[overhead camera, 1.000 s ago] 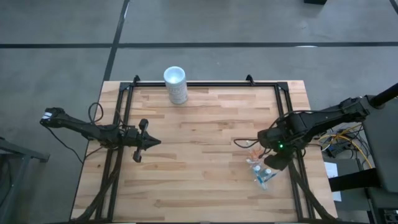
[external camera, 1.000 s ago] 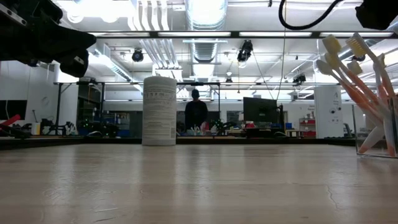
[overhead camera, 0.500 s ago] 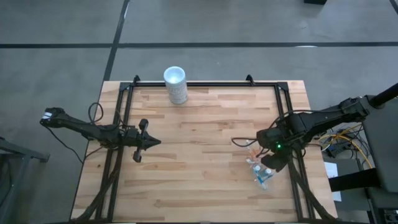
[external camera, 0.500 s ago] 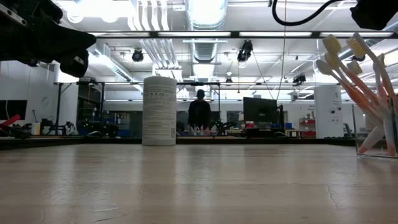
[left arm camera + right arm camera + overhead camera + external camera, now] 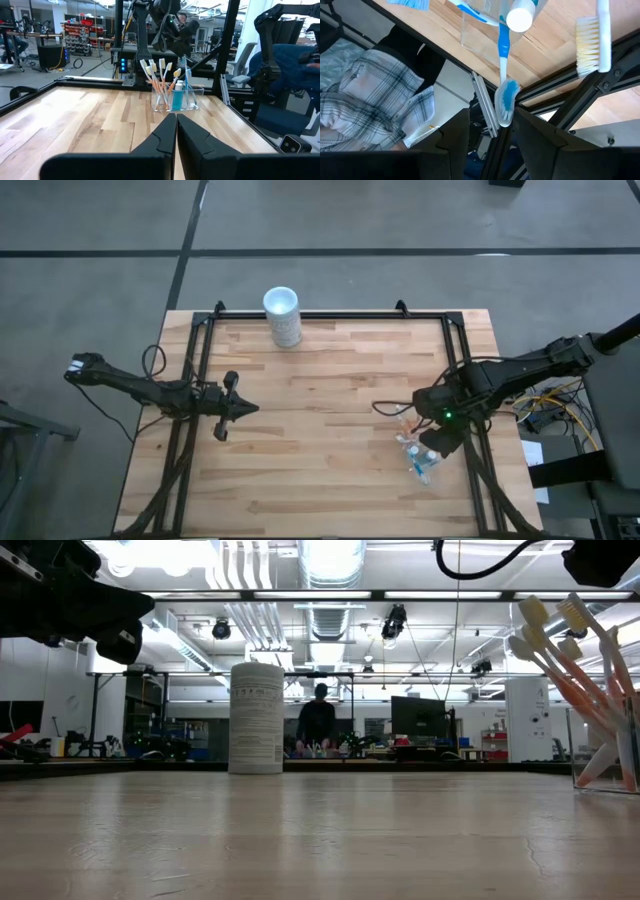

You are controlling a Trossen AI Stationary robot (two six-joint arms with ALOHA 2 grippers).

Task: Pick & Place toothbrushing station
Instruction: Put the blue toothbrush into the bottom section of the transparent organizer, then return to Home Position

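The toothbrushing station (image 5: 420,456) is a clear plastic holder (image 5: 187,97) standing on its base near the table's right edge. It holds several orange-and-white and blue-and-white toothbrushes (image 5: 575,660) and a small tube with a white cap (image 5: 519,17). My right gripper (image 5: 491,117) hangs just above it, slanting down, and is open. The head of a blue-and-white toothbrush (image 5: 504,102) stands between its fingers, apart from both. My left gripper (image 5: 250,409) waits level at the table's left side, shut on nothing.
A tall white cup (image 5: 283,315) stands at the far edge, left of centre. A black frame (image 5: 320,317) runs around the table. A person in a plaid shirt (image 5: 375,105) sits just beyond the near edge. Bare wood (image 5: 320,400) lies between the arms.
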